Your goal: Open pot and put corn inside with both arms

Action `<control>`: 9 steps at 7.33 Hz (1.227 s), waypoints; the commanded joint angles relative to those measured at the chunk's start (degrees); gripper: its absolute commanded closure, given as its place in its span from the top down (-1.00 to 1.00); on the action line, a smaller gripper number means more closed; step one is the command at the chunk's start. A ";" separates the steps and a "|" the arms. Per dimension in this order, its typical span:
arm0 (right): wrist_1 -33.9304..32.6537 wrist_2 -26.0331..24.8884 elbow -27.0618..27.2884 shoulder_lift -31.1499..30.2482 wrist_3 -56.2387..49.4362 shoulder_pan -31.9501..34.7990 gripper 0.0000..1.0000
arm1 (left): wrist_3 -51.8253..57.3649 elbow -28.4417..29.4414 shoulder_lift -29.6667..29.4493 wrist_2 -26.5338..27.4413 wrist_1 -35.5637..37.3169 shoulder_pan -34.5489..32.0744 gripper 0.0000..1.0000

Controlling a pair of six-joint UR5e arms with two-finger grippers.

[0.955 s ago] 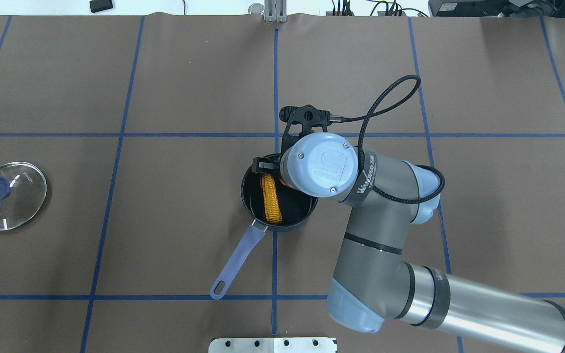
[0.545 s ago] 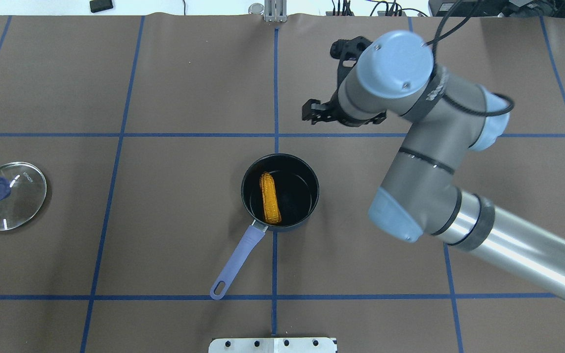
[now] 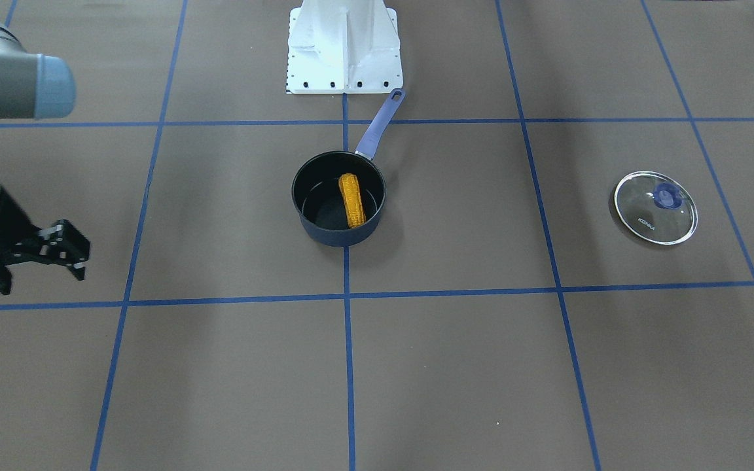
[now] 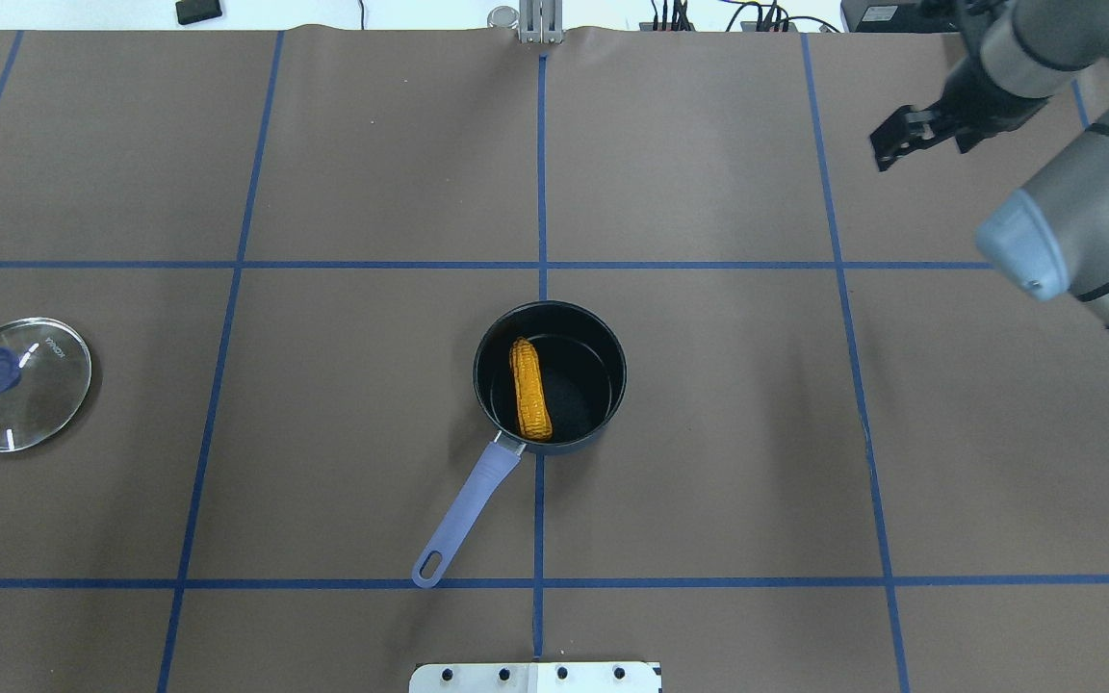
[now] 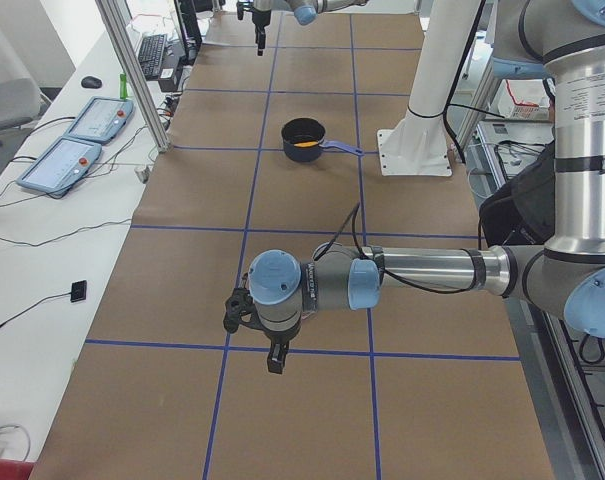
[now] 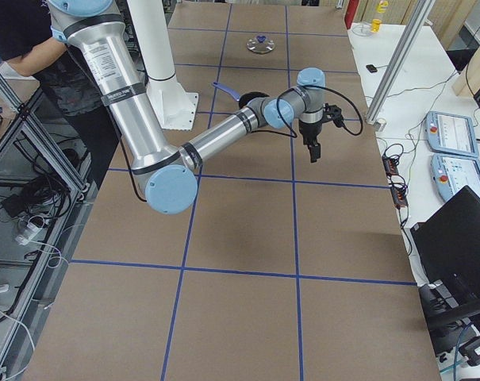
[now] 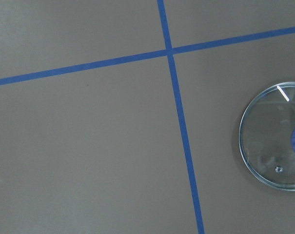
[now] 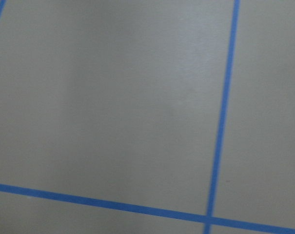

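Two end effectors are clear of the work. The right end effector (image 4: 891,142) hangs above the far right of the desk (image 4: 323,173), its fingers parted and nothing between them. The left end effector (image 5: 274,362) appears only in the side view from the left end of the desk, so whether it is open or closed cannot be determined; its wrist camera shows the lid (image 7: 276,134) at the frame edge, which places it close to the lid. The pot (image 4: 588,385) stands uncovered at the centre of the desk, left of and nearer than the right end effector and well apart from it. The corn (image 4: 531,388) lies inside the pot on the left side of the bowl, long axis running near to far, tapered end far. The handle (image 4: 468,510) points near and left. The lid rests flat at the far left, well apart from the pot. Assessment: opening and loading appear complete, and no further grasp seems required.
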 commanded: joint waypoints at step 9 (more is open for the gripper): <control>8.26 4.98 -0.16 -29.65 -25.99 24.07 1.00 | -0.09 -2.85 0.83 0.15 -1.11 0.12 0.98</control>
